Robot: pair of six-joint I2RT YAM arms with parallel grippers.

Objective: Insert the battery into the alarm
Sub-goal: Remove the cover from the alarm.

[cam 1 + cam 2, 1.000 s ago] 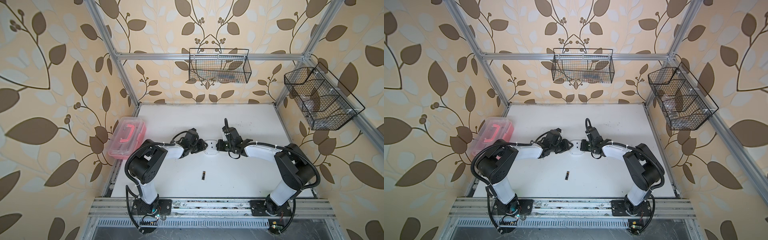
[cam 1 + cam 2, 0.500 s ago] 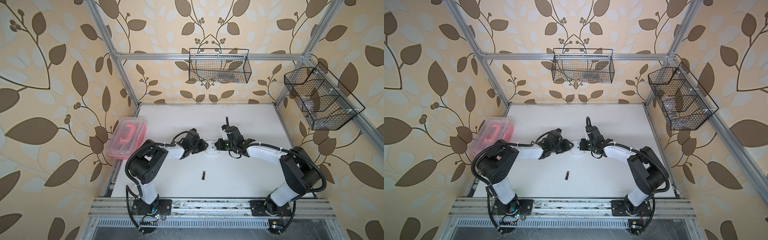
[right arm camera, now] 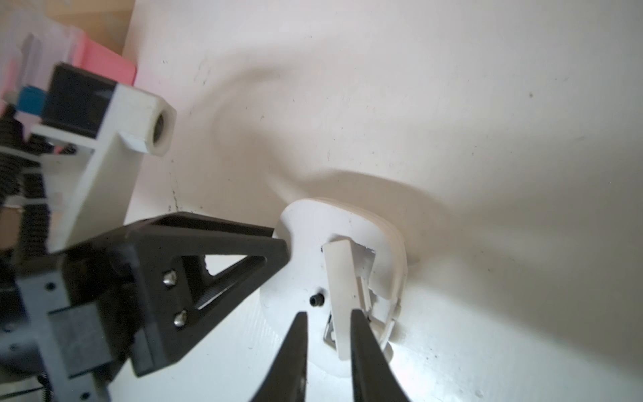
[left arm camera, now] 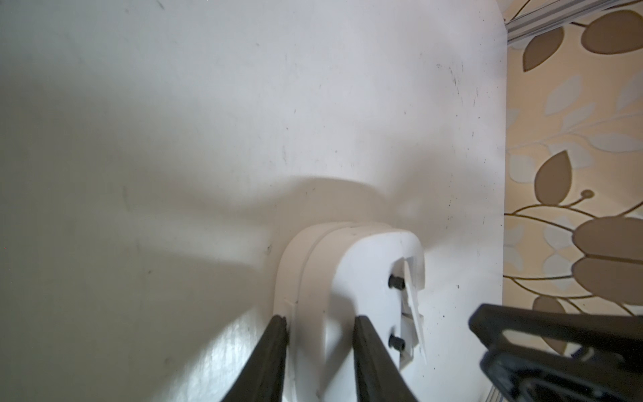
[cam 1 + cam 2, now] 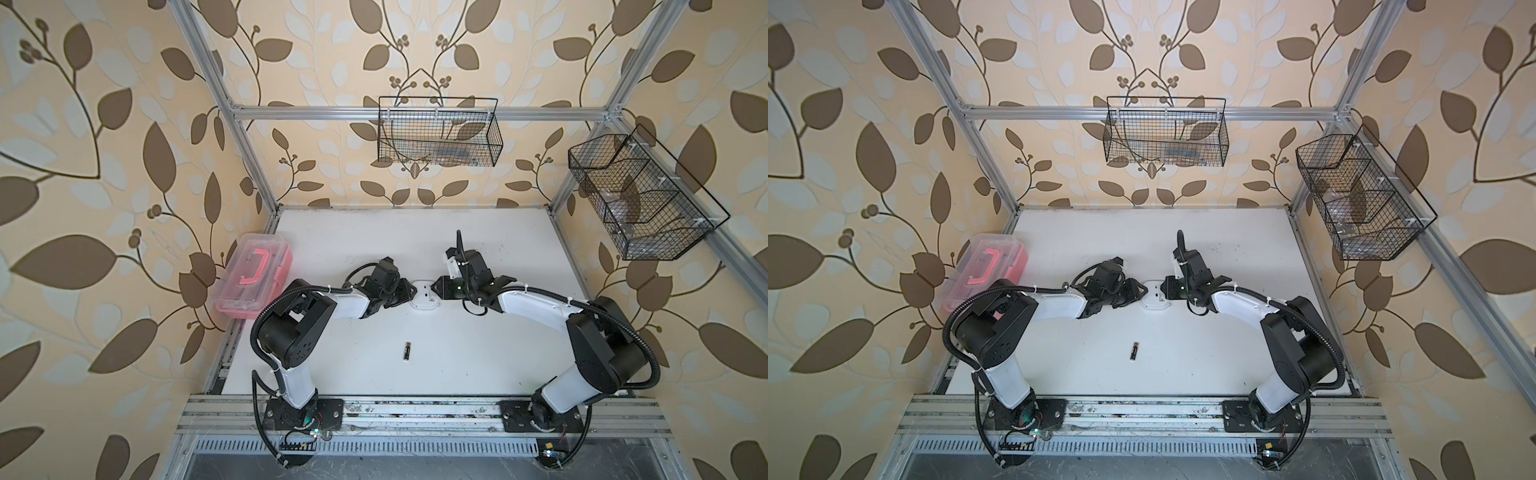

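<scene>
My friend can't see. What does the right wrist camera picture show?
The alarm's white back fills the middle, its little battery door sticking up between the right end effector's open fingers. The left end effector pinches the alarm's edge. A white table is behind.

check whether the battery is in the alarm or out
Out. The battery lies bare on the table, well apart from the alarm, whose back cover stands lifted.
</scene>
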